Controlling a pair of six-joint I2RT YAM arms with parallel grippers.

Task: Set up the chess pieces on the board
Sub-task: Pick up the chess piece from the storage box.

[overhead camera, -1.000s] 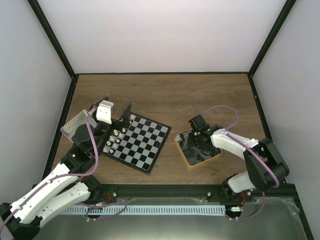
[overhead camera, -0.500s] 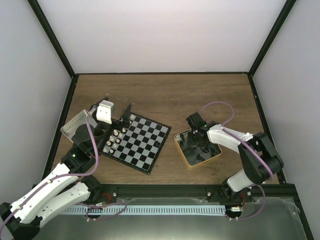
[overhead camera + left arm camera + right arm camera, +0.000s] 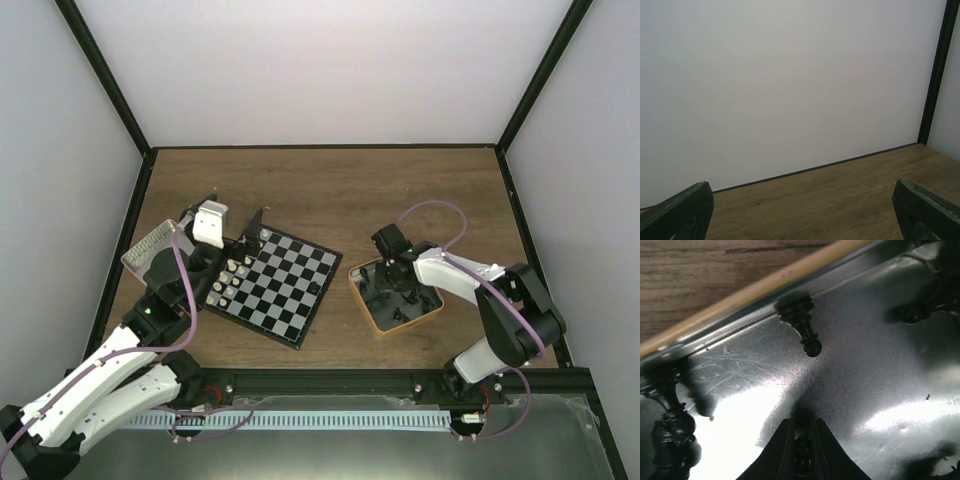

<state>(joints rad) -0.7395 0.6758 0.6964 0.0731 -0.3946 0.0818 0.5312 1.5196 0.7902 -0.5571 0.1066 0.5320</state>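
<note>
The board (image 3: 275, 285) lies left of centre, with several cream-white chess pieces (image 3: 232, 275) standing along its left side. My left gripper (image 3: 232, 215) hovers open over the board's far left corner; in the left wrist view its fingers (image 3: 680, 210) stand wide apart with only white wall and table between them. My right gripper (image 3: 392, 268) reaches down into the gold-rimmed tin (image 3: 372, 318). Its jaws are shut on a small black chess piece (image 3: 803, 450). Another black piece (image 3: 801, 322) lies on its side near the tin's rim (image 3: 755, 290).
A silver tin (image 3: 150, 250) sits at the table's left edge beside the left arm. More black pieces (image 3: 670, 430) lie scattered on the gold-rimmed tin's shiny floor. Dark frame posts and white walls enclose the wooden table (image 3: 840, 200).
The right gripper has shifted slightly left inside the tin and its jaws have closed onto a black piece. The left arm has not moved.
</note>
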